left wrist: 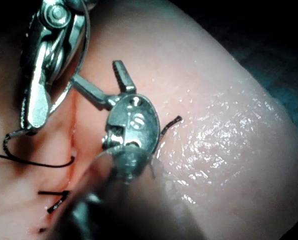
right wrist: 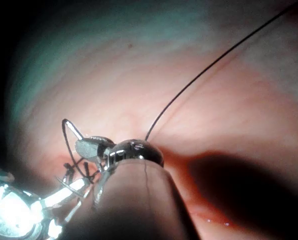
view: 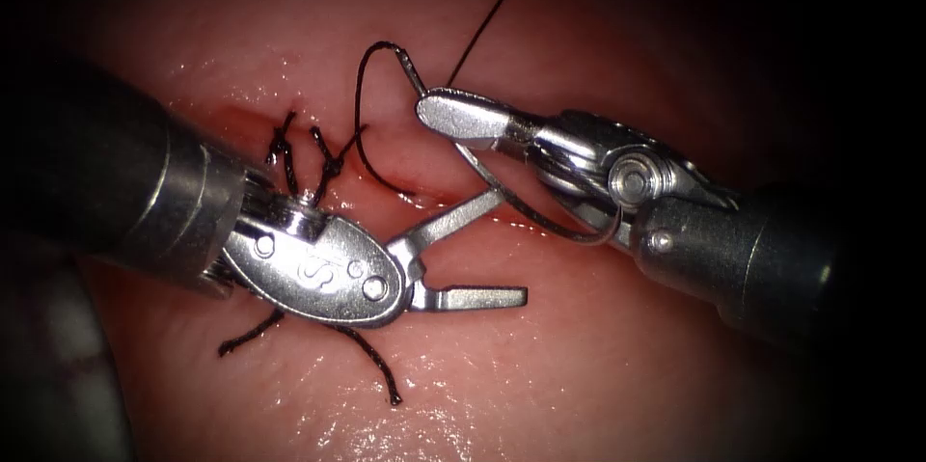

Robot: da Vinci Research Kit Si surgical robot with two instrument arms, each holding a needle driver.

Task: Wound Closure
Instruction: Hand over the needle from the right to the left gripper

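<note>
Endoscope view: our right tool (view: 461, 118) grips the needle (view: 540, 216) near its swaged end, its curve sweeping under that tool's own wrist; our left tool's jaws gape empty beside the cut (view: 405, 190).

Left wrist view: left jaws spread, needle (left wrist: 79, 60) just beyond.

Right wrist view: thread (right wrist: 209, 70) trails away over the tissue (right wrist: 139, 85).

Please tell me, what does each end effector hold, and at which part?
Right end effector holds the needle near its thread end, clear of the tissue. Left end effector, jaws open, holds nothing.
</note>
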